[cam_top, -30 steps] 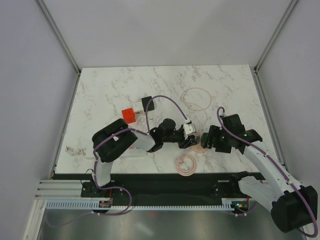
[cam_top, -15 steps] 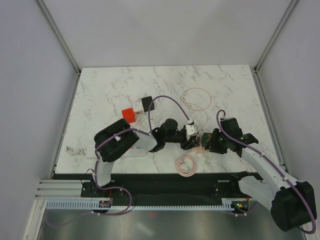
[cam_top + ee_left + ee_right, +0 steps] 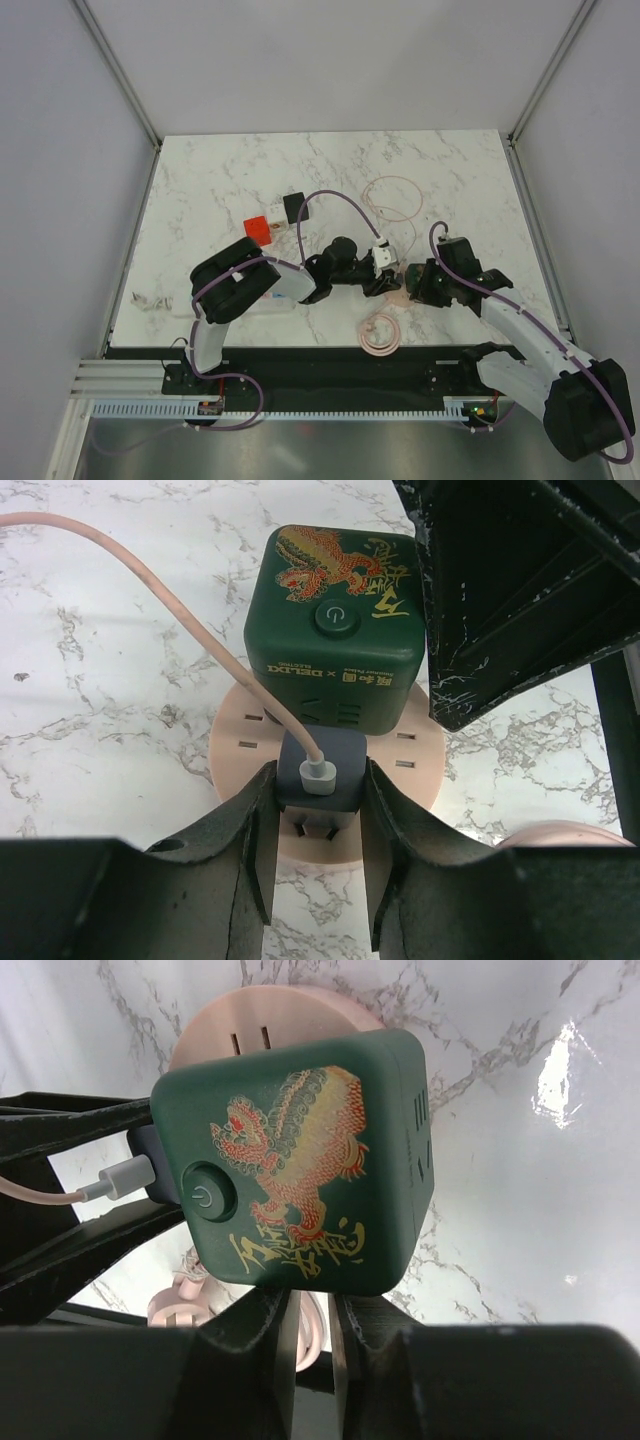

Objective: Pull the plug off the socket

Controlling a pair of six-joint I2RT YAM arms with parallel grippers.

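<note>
On the side of the green cube socket [image 3: 335, 630], the left gripper [image 3: 318, 815] clamps the grey plug [image 3: 320, 775]; whether the right gripper [image 3: 315, 1312] under the cube grips anything, I cannot tell. If unanchored, the socket may drag along with the plug

The socket [image 3: 335, 630] is a dark green cube with rounded edges. It has a red and gold dragon print and a round power button on top. It stands upright on a round pink base with pairs of slots in its top face, near the front middle of the marble bench [image 3: 100, 680].

The plug [image 3: 340, 750] is a small slate-blue block, set against the cube's side and over the base. It sits between the 2 fingers of the left pincer [image 3: 318, 772], which touch both its flanks. 2 slots of the base show under its lower edge. A white connector sits in its outer face, and a pale pink cable [image 3: 170, 600] runs from it across the bench.
</note>
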